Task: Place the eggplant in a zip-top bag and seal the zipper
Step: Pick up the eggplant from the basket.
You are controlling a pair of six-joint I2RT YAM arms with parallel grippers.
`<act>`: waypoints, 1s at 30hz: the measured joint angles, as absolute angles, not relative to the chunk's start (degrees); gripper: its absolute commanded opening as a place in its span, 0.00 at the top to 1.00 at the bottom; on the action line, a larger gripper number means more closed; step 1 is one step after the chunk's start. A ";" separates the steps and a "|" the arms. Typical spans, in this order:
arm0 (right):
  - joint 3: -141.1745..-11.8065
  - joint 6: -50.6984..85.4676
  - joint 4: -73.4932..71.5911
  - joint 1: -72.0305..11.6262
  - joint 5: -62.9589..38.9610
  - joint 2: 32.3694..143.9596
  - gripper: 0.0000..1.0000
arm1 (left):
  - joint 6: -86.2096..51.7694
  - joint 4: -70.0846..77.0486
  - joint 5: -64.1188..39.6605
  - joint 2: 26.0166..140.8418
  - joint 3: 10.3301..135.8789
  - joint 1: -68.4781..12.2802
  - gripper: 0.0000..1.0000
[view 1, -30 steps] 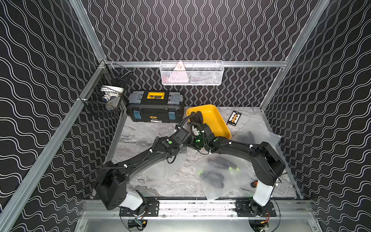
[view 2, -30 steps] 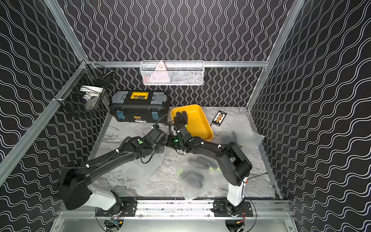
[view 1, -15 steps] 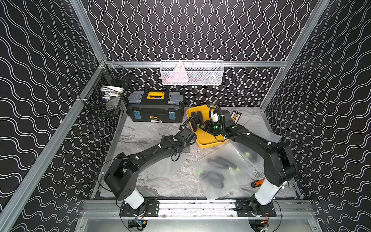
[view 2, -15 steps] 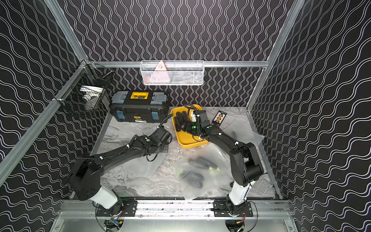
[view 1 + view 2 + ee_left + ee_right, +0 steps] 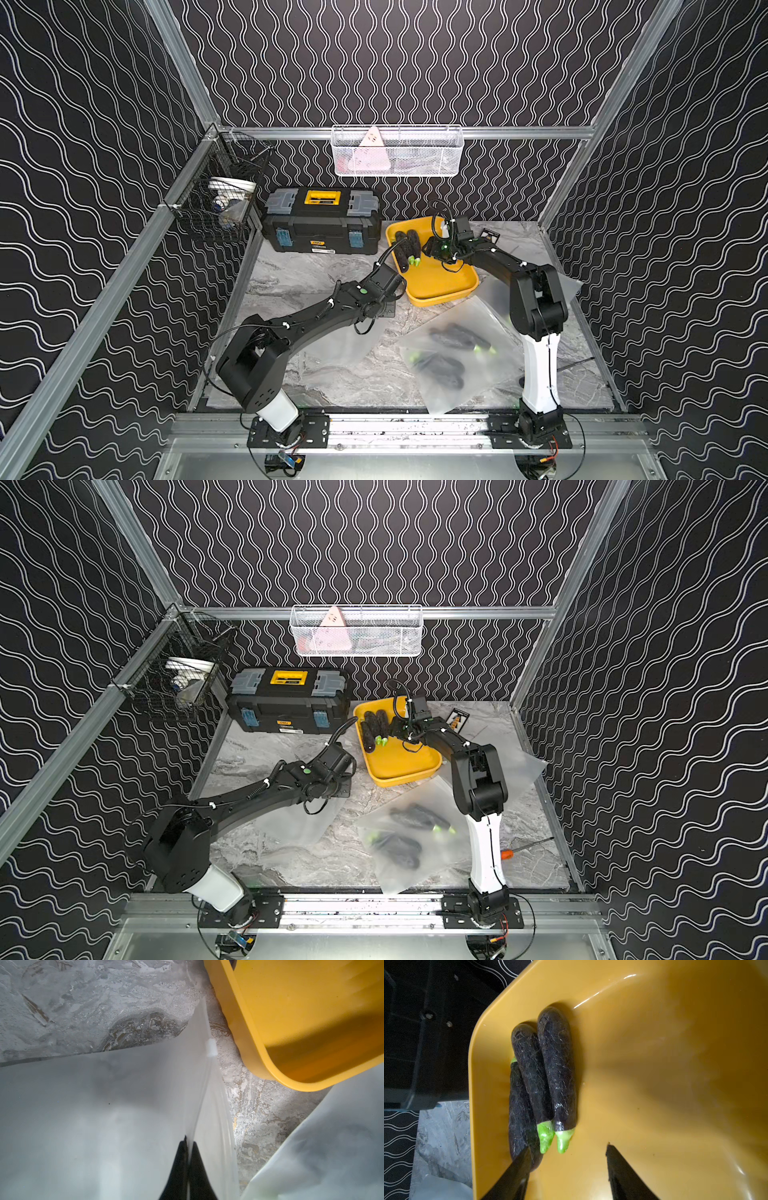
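Yellow tray (image 5: pixel 440 286): it stands on the grey marble table (image 5: pixel 299 282); all places below are given from this tray.
Eggplants (image 5: pixel 558 1076): three dark purple ones with green stem ends lie close together inside the tray, along its wall on the toolbox side. Two lie on top, side by side; the third is partly under them.
Right gripper (image 5: pixel 568 1147): it hangs over the inside of the tray, just at the stem ends of the eggplants. Its jaws stand well apart and they hold nothing. One finger (image 5: pixel 517 1169) covers the end of the lowest eggplant; I cannot tell if it touches.
Left gripper (image 5: pixel 188 1141): it is just outside the near corner of the tray, low over the table. Its jaws are pressed together on the thin mouth edge of the zip-top bag (image 5: pixel 93 1115).
Zip-top bag: frosted and empty, it is held with its mouth edge up off the table beside the tray, on the left arm's side. Its white slider (image 5: pixel 211 1048) sits on the zipper near the tray wall.
Second bag (image 5: pixel 457 353): in front of the tray, with dark eggplants inside it.
Toolbox (image 5: pixel 322 226): black, just beside the tray at the back wall.
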State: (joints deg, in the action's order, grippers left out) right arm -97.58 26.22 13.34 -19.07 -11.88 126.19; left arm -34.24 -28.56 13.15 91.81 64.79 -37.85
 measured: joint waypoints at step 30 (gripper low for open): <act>-107.55 26.89 11.00 -21.37 -9.34 137.12 0.77 | -33.10 -27.90 10.46 89.67 62.94 -37.58 1.00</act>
State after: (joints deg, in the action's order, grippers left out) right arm -107.55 26.89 11.00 -21.37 -9.34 137.12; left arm -33.10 -27.90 10.46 89.67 62.94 -37.58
